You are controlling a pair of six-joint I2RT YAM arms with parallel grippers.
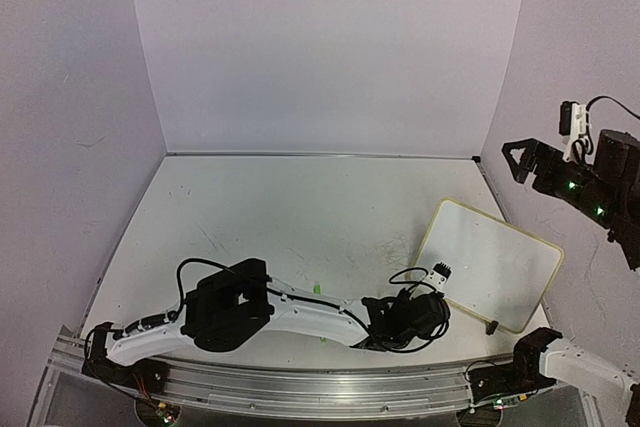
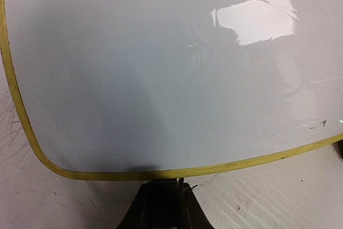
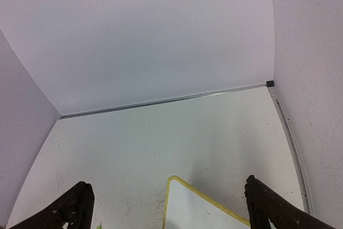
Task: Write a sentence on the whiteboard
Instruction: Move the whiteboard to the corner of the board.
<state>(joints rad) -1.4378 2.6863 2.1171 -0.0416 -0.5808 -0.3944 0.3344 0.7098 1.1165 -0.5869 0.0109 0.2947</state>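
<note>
The whiteboard (image 1: 495,262) lies flat at the right of the table, with a pale yellow frame and a black foot (image 1: 490,326) at its near edge. Its face is blank and no sentence shows on it. My left arm reaches across the table, and my left gripper (image 1: 437,277) is at the board's near-left edge. In the left wrist view the whiteboard (image 2: 161,68) fills the frame, and my left gripper (image 2: 163,197) is shut with its tips against the yellow frame. My right gripper (image 1: 515,162) is open wide and empty, held high at the right. In the right wrist view my right gripper (image 3: 169,207) is above a corner of the whiteboard (image 3: 193,213).
Two small green bits lie on the table beside my left arm; what they are cannot be told. Purple walls close in the table at the left, back and right. Grey scratch marks (image 1: 370,252) cover the table left of the board.
</note>
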